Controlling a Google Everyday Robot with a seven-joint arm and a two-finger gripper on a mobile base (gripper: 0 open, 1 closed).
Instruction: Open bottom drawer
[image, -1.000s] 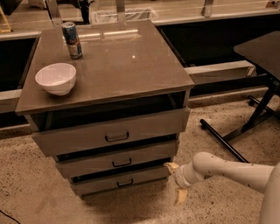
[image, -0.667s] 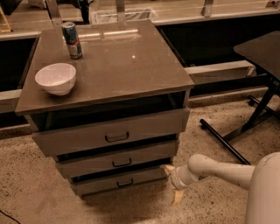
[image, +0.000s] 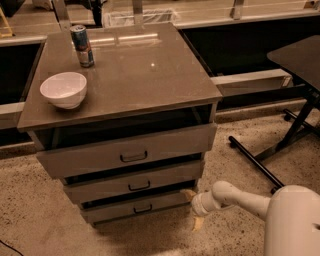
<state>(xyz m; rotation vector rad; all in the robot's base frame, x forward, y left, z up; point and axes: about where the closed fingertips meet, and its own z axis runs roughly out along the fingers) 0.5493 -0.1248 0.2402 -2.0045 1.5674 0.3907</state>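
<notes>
Three drawers sit in the grey-brown cabinet (image: 150, 75), one over the other. The top drawer (image: 95, 156) is the widest, and the middle drawer (image: 100, 186) is under it. The bottom drawer (image: 112, 212) is lowest, close to the speckled floor (image: 40, 215). Its front sits further back than the other two, with a dark gap above it. Its small black handle (image: 142, 208) is in the middle of the front, and nothing touches it.

My gripper (image: 192, 210) is low down, just beside the right end of the bottom drawer. Its two tan fingers (image: 188, 194) are spread apart and hold nothing. One points up at the drawer's right corner, and the other points down at the floor. My white arm (image: 240, 199) comes in from the bottom right corner.

Since a second ago my gripper has slid a tiny bit left, toward the drawer. The fat white part of my arm now fills more of the bottom right corner. The drawers look the same as before.

On the cabinet top, a white bowl (image: 63, 90) stays near the left edge. A can (image: 82, 46) stays near the back left corner.
</notes>
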